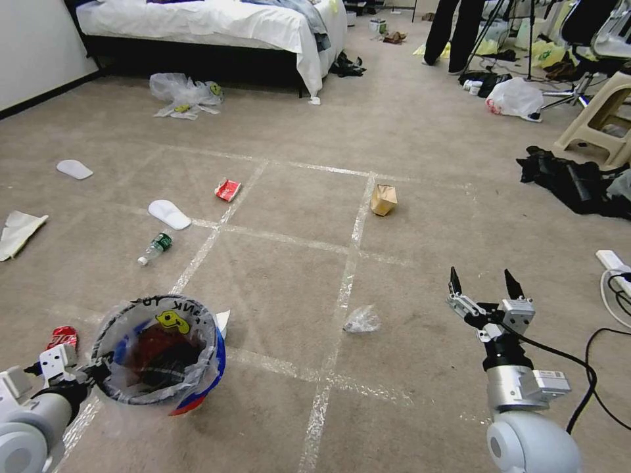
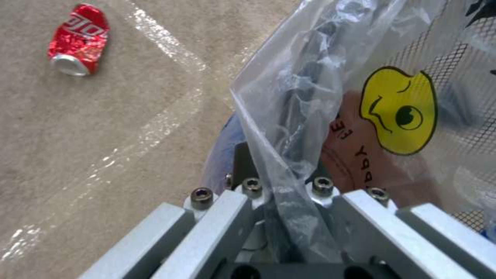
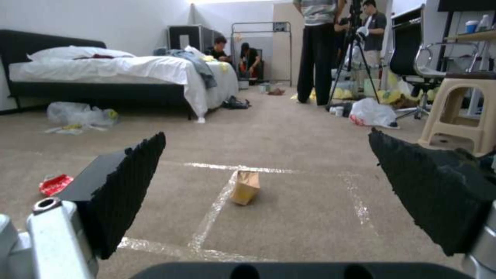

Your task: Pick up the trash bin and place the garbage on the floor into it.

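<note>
Where the carpet (image 1: 420,131) ran off toward the bed (image 1: 210,26) at eleven o'clock, shiny tape lines (image 1: 342,295) crossed it in a grid, and litter lay scattered over it. Held at seven o'clock, the red trash bin (image 1: 197,387) with its blue band hung tilted, its clear liner (image 1: 158,341) showing a yellow face. Its rim was pinched by the left gripper (image 1: 98,371); the left wrist view showed the liner's edge running down between the closed metal jaws. At five o'clock the right gripper (image 1: 484,286) hovered over bare carpet with its black fingers (image 1: 455,281) spread wide, holding nothing.

Two white slippers (image 1: 169,214) lay at ten o'clock, and a heap of clear bags (image 1: 181,92) sat near the bed's foot. A brown paper bag (image 1: 384,200) stood at twelve o'clock beside a tape line. A small bottle (image 1: 155,248) lay just below the nearer slipper. A crumpled clear bag (image 1: 362,320) sat at the centre, between the bin and the right gripper. A red wrapper (image 1: 227,190) rested on a tape line at eleven o'clock. A crushed red can (image 1: 64,337) lay just beside the left gripper.
</note>
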Available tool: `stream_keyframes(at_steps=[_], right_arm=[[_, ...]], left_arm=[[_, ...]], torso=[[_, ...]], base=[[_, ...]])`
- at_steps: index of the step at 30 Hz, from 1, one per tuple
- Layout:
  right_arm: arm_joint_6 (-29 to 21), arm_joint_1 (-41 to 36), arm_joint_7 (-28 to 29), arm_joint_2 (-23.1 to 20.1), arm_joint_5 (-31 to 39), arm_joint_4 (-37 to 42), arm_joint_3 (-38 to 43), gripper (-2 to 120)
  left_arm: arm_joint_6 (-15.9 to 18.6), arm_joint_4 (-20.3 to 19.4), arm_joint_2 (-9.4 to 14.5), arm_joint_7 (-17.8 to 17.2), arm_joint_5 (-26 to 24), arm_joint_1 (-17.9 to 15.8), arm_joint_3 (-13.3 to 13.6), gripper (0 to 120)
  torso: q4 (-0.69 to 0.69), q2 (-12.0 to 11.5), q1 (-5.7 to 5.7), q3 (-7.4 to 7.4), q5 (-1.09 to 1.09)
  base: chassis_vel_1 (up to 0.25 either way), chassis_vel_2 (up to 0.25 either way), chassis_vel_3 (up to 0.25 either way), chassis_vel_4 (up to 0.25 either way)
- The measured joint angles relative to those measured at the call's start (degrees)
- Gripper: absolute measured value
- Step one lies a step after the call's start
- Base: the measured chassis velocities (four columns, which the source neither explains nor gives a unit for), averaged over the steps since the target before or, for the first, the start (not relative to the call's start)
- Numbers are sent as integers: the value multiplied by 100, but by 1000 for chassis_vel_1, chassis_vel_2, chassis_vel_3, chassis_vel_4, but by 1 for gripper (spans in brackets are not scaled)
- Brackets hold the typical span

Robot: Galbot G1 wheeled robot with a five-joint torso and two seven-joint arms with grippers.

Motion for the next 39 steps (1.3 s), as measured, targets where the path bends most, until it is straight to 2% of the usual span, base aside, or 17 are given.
stream_keyframes(at_steps=[17,39], right_arm=[[-68,74,50,2,48,-19,-1,100],[-90,199,-20,-39,178,-169,-19,100]], left_arm=[[0,79,-68,-49,233,90,-201,1],[0,155,-167,-8,282,5,-170,1]], torso=[[0,0,0,0,0],[0,0,0,0,0]], base=[[0,0,0,0],[0,0,0,0]])
